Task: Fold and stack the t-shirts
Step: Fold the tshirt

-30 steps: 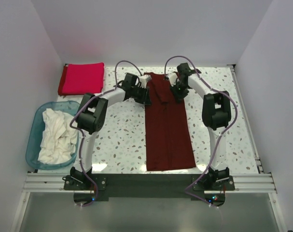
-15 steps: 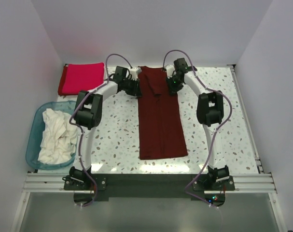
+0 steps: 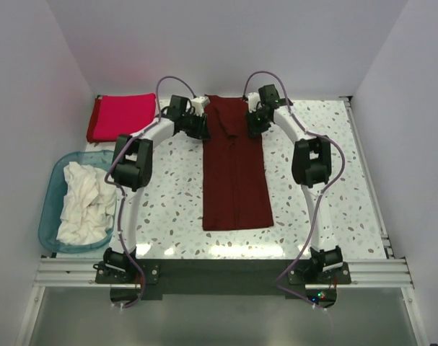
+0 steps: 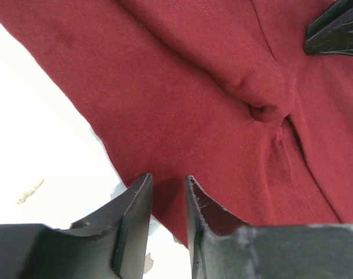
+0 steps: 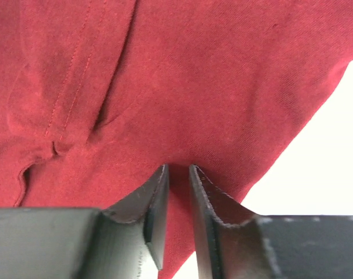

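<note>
Since a second ago both arms have reached further toward the back wall, and the maroon t-shirt has slid back with them, so its near hem now lies further from the front edge of the table. It lies as a long narrow strip down the middle, between the two arms. I see the left gripper at the shirt's left edge, its fingers nearly together with the cloth edge pinched between them. The right gripper is at the right edge, fingers a narrow slit apart, clamped on a bunch of the same cloth. At the back left corner the crimson t-shirt lies folded flat, well apart from the maroon one. Crumpled white t-shirts sit in the blue tub beside the left arm
</note>
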`<control>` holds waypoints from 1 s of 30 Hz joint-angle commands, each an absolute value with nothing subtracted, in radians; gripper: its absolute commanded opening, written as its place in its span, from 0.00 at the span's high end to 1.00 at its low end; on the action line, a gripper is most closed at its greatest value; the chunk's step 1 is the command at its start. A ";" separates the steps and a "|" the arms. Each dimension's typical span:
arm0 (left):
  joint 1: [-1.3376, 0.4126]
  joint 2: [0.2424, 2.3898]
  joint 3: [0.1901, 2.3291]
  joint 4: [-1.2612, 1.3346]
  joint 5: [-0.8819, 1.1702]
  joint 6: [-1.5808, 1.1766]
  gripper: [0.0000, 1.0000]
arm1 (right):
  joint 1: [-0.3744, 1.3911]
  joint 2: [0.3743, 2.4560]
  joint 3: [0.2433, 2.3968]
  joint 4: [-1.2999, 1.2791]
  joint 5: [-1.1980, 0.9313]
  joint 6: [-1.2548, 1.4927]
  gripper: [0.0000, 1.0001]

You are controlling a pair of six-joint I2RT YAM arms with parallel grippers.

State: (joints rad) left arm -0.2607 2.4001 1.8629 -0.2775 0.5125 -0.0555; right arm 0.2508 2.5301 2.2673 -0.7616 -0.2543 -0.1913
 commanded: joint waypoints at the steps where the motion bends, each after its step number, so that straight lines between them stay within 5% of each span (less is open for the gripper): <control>1: -0.230 2.413 1.881 -0.327 0.439 0.041 0.62 | 0.247 2.571 2.289 -0.778 -0.222 -0.190 0.73; 10: -0.229 2.078 1.787 -0.186 0.560 0.268 0.32 | 0.242 2.139 2.091 -0.683 -0.385 -0.267 0.42; 14: -0.229 1.867 1.646 -0.152 0.641 0.353 0.00 | 0.244 1.996 2.066 -0.730 -0.402 -0.412 0.27; 20: -0.230 1.533 1.292 0.067 0.661 0.290 0.00 | 0.244 1.735 1.772 -0.566 -0.440 -0.534 0.21; 25: -0.248 1.450 1.299 -0.398 0.897 0.618 0.00 | 0.247 1.588 1.640 -0.844 -0.651 -0.929 0.17; 30: -0.385 1.228 0.932 -0.427 0.818 0.908 0.00 | 0.250 1.454 1.369 -1.100 -0.709 -1.328 0.18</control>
State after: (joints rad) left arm -0.2977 1.3376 1.0966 -0.2932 0.8051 0.6575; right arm 0.2470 1.5146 1.4986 -0.8810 -0.6010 -0.9859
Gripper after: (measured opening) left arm 0.997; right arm 0.837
